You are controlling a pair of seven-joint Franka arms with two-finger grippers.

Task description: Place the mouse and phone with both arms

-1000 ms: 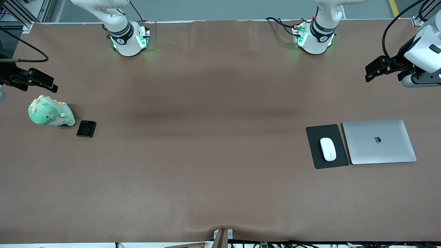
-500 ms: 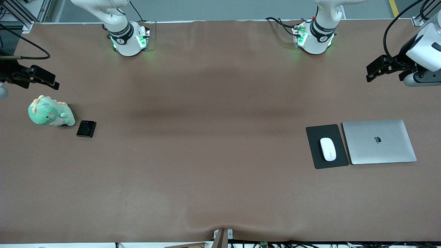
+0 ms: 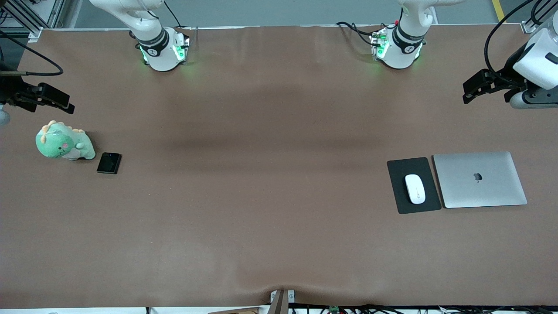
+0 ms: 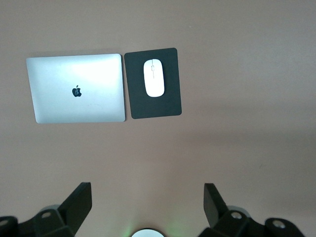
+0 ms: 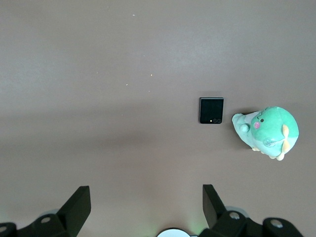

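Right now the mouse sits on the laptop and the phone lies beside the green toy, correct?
Not quite: the mouse sits on the dark mat beside the laptop, as the front view shows. The phone does lie beside the green toy.

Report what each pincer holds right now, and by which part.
Nothing is held. The left pincer and right pincer are both open and empty; the mouse lies on its mat, the phone on the table.

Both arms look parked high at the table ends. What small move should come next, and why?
Probably lower the open left gripper toward the mouse on its mouse pad, while the open right gripper descends toward the phone beside the dinosaur plush. Neither gripper holds anything.
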